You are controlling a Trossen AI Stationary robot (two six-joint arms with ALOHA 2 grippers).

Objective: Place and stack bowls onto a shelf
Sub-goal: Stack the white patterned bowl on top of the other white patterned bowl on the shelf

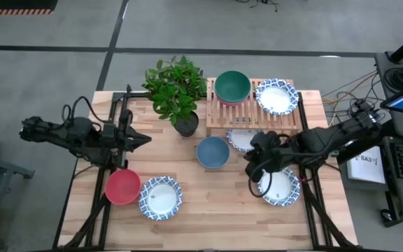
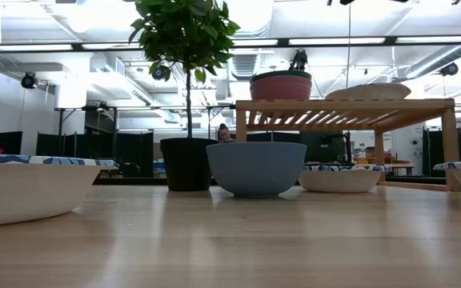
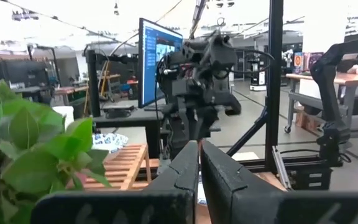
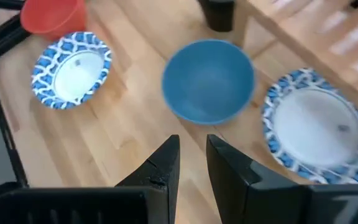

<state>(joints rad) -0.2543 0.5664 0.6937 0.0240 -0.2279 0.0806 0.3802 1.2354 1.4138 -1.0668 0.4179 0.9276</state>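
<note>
From above, the shelf stands at the table's far edge, carrying a dark green bowl nested on a pink bowl beside a white patterned-rim bowl. Another patterned bowl sits just in front of the shelf, with the blue bowl next to it. The right gripper hangs over the table between the blue bowl and a patterned bowl at the near right, holding nothing. The left gripper waits at the left, pressed together, near the red bowl and a fourth patterned bowl. A potted plant stands left of the shelf. The low view shows what the overhead hides: the pink bowl under the green rim on the shelf, the blue bowl in front of the dark pot, and no gripper. The left wrist view looks past its closed fingers over plant leaves toward the other arm and a monitor in the room. The right wrist view shows its fingers slightly apart and empty, above bare wood, with the blue bowl just ahead, a patterned bowl to one side, and another patterned bowl with the red bowl farther off.
</note>
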